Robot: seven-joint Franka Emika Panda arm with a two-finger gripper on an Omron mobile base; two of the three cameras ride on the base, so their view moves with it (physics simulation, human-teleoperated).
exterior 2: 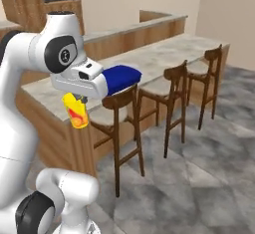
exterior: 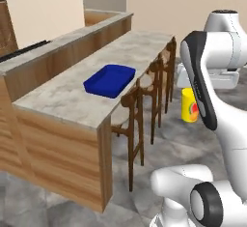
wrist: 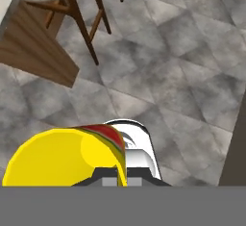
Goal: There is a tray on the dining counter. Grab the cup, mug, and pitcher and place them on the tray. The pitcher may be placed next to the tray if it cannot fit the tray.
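Yellow cup (exterior 2: 75, 112) hangs clamped in closed pincer (exterior 2: 79, 100) — over floor, beside dining counter (exterior: 72, 100).

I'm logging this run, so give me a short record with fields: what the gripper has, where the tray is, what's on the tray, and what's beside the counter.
gripper: shut on the cup, carried in the air beside the counter, over the floor
cup: yellow with a red-orange mark, hanging below the hand
tray: dark blue, on the dining counter near its front edge
tray contents: nothing on it
beside the counter: wooden stools lined up along the front
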